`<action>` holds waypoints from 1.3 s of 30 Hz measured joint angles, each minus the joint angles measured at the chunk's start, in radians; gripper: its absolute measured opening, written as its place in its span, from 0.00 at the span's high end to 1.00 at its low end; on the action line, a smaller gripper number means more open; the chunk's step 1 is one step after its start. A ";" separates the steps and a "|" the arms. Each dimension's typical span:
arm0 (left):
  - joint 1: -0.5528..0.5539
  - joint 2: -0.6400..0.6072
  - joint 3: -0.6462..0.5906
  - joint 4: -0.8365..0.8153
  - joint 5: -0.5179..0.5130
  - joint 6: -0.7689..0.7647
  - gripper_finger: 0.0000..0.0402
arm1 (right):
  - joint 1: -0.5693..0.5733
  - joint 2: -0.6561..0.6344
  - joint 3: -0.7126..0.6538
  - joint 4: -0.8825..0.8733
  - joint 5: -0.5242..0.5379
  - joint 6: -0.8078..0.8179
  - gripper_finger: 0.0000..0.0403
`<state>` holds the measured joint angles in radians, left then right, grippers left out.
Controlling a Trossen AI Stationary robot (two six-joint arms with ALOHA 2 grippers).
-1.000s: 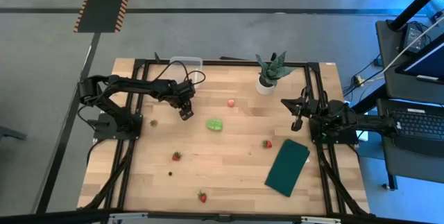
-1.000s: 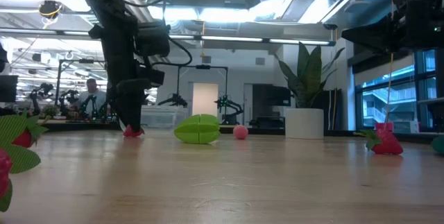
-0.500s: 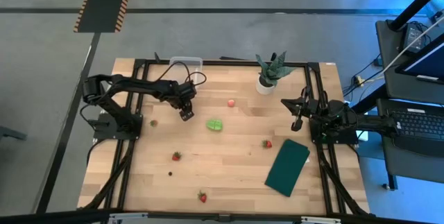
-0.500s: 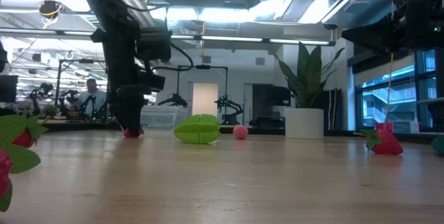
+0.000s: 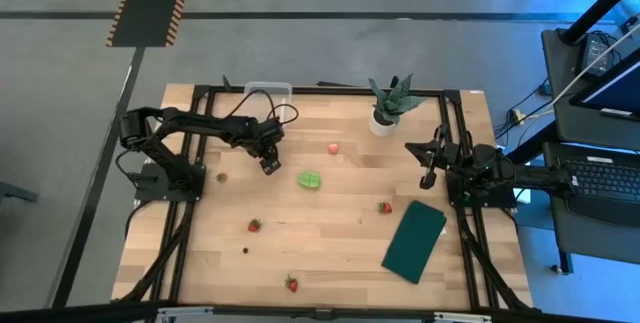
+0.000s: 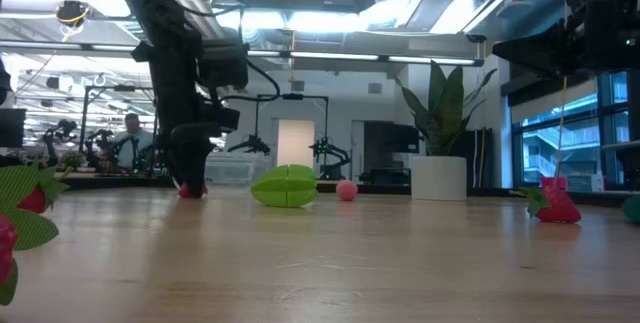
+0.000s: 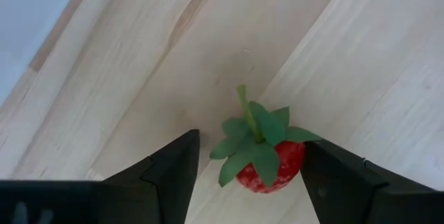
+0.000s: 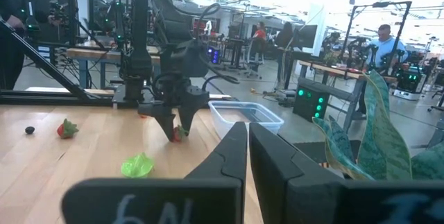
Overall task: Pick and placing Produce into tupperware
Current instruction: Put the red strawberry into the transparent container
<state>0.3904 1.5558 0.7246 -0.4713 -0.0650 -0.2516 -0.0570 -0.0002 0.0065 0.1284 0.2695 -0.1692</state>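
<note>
My left gripper (image 7: 250, 175) is open and points down over a red strawberry (image 7: 267, 161) that lies on the table with its green leaves up, one finger on each side. The low view shows this gripper (image 6: 190, 185) down at the table top. In the high view it (image 5: 268, 163) hides that berry. The clear tupperware (image 5: 268, 91) stands at the table's far edge. The green lumpy piece (image 5: 309, 179), the pink fruit (image 5: 333, 148) and other strawberries (image 5: 254, 225) (image 5: 385, 207) (image 5: 291, 284) lie on the table. My right gripper (image 5: 428, 178) is shut and waits near the right edge. My left gripper comes at the strawberry from above, pointing down, with the berry on the table between its fingers. One finger (image 7: 326, 175) stands right against the berry's red side (image 7: 291, 161); whether it touches, I cannot tell. The other finger (image 7: 173, 172) is apart from the leaves.
A potted spiky plant (image 5: 388, 103) stands near the far edge. A flat dark green rectangle (image 5: 414, 241) lies near my right arm. One more strawberry (image 5: 221, 176) lies close to the left arm's base. A black frame runs round the table.
My left gripper has sunk slightly lower around the strawberry. The berry and the other things have stayed where they were.
</note>
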 joint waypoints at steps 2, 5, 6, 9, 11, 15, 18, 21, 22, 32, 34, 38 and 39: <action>0.000 0.000 0.000 0.000 0.000 0.000 0.46 | 0.000 0.000 0.000 0.000 0.000 0.000 0.95; 0.000 0.000 0.000 0.001 0.002 0.000 0.50 | 0.000 0.000 0.000 0.000 0.000 0.000 0.95; 0.000 0.000 0.000 0.001 0.003 0.000 0.51 | 0.000 0.000 0.000 0.000 0.000 0.000 0.95; 0.000 0.001 0.000 0.002 0.003 0.000 0.54 | 0.000 0.000 0.000 0.000 0.000 0.000 0.95; 0.000 0.001 0.000 0.002 0.004 0.000 0.56 | 0.000 0.000 0.000 0.000 0.000 0.000 0.95; 0.000 0.001 0.000 0.002 0.004 0.000 0.62 | 0.000 0.000 0.000 0.000 0.000 0.000 0.95; 0.000 0.001 0.000 0.001 0.004 -0.001 0.64 | 0.000 0.000 0.000 0.000 0.000 0.000 0.95; 0.000 0.001 0.000 0.000 0.004 -0.003 0.65 | 0.000 0.000 0.000 0.000 0.000 -0.001 0.95; 0.000 0.001 0.000 0.000 0.004 -0.003 0.64 | 0.000 0.000 0.000 0.000 0.000 0.000 0.95; 0.000 0.001 0.000 -0.003 0.004 -0.003 0.63 | 0.000 0.000 0.000 0.000 0.000 -0.001 0.95; 0.000 0.001 0.000 -0.004 0.004 -0.003 0.64 | 0.000 0.000 0.000 0.000 0.000 -0.001 0.95; 0.000 0.001 -0.001 -0.005 0.004 -0.003 0.64 | 0.000 0.000 0.000 0.000 0.000 -0.001 0.95; 0.000 0.001 -0.001 -0.005 0.004 -0.003 0.63 | 0.000 0.000 0.000 0.000 0.000 -0.001 0.95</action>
<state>0.3901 1.5566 0.7238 -0.4760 -0.0612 -0.2550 -0.0570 -0.0002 0.0066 0.1280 0.2692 -0.1699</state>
